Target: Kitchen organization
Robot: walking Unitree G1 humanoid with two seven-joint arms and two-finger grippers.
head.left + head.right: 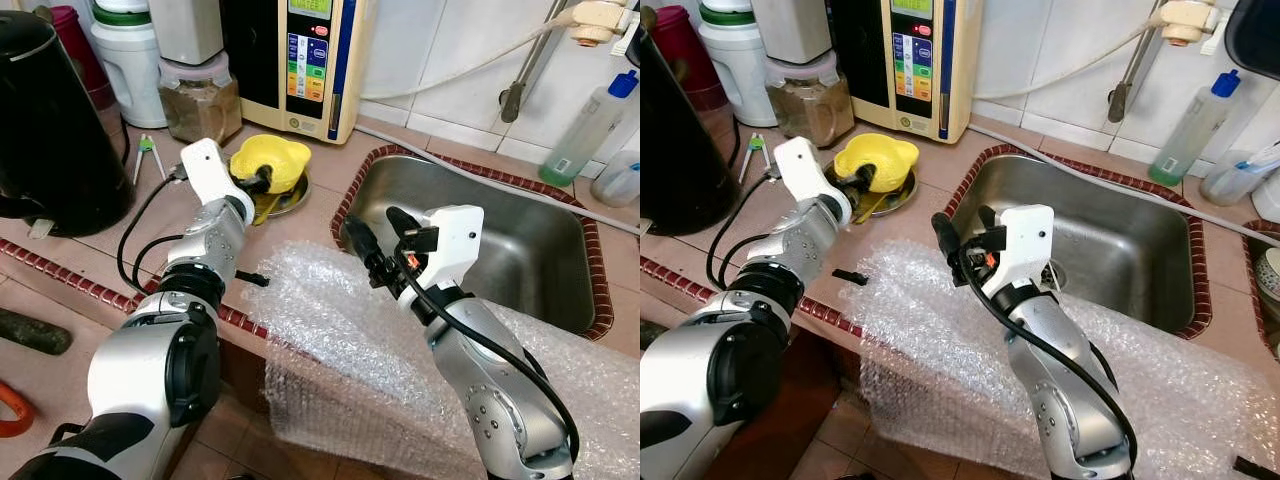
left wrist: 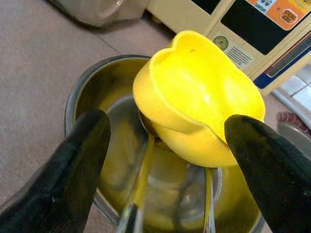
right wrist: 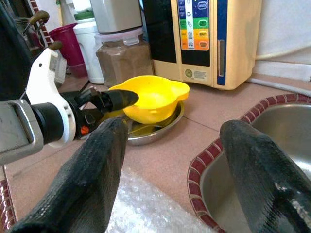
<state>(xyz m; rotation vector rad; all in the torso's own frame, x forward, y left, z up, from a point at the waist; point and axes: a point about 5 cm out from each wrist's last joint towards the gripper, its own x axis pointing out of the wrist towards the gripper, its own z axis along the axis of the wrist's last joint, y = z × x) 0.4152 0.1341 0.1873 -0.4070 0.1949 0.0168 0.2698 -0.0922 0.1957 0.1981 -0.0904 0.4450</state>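
A yellow plastic bowl [image 1: 272, 160] rests tilted in a shallow steel dish [image 1: 293, 200] on the tiled counter, just left of the sink. My left gripper [image 2: 167, 128] is open and reaches in at the bowl; one black finger [image 2: 73, 160] is beside the dish and the other finger [image 2: 272, 165] beside the bowl's near side. Yellow-handled utensils [image 2: 141, 194] lie in the dish under the bowl. My right gripper [image 1: 375, 228] hangs open over a sheet of bubble wrap [image 1: 340, 340] near the sink's left rim, holding nothing.
The steel sink [image 1: 500, 240] lies to the right. A black kettle [image 1: 50, 120], a jar of brown powder [image 1: 200, 100], a white container and a cream water machine [image 1: 300, 60] line the back. Tongs [image 1: 148, 150] and a small black piece [image 1: 252, 278] lie on the counter.
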